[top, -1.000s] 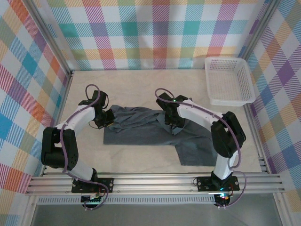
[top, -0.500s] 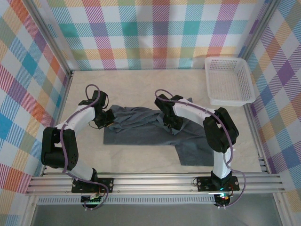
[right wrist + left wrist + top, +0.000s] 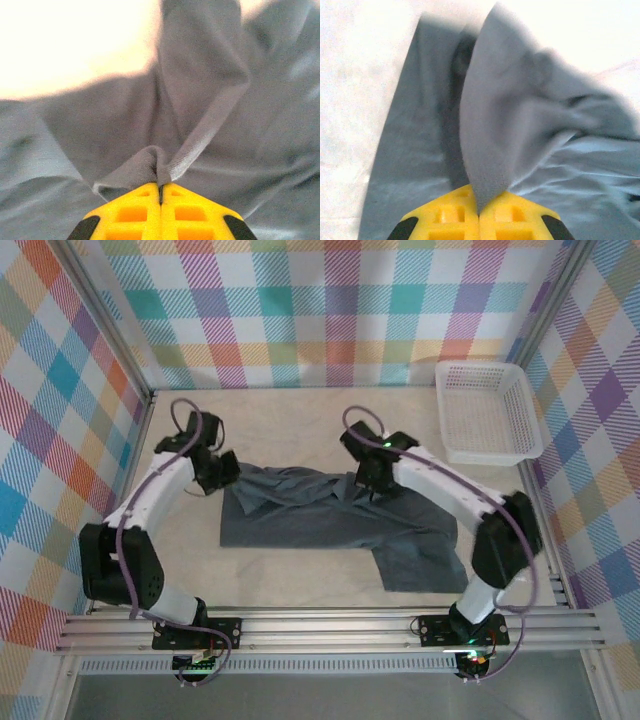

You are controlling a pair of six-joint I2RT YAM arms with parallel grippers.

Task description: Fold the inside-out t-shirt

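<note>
the inside-out t-shirt [image 3: 330, 525] lies crumpled at the middle of the table [image 3: 300, 410], a dark slate sheet with one long flap running out toward 5 o'clock. in the top view the left gripper [image 3: 224, 472] sits at the shirt's 10 o'clock corner and the right gripper [image 3: 372, 486] at its 12 o'clock edge, both low over the cloth.

in the left wrist view the yellow fingers [image 3: 451, 216] are pressed together on a fold of the shirt, which rises from the pinch as a taut tent toward 12 o'clock; the rest of the cloth lies wrinkled at 3 o'clock. in the right wrist view the yellow fingers [image 3: 192, 212] likewise pinch a small bunched ridge of fabric, with creases fanning away toward 1 o'clock.

a white mesh basket [image 3: 478, 364] stands at the table's 2 o'clock corner, well apart from the shirt.
</note>
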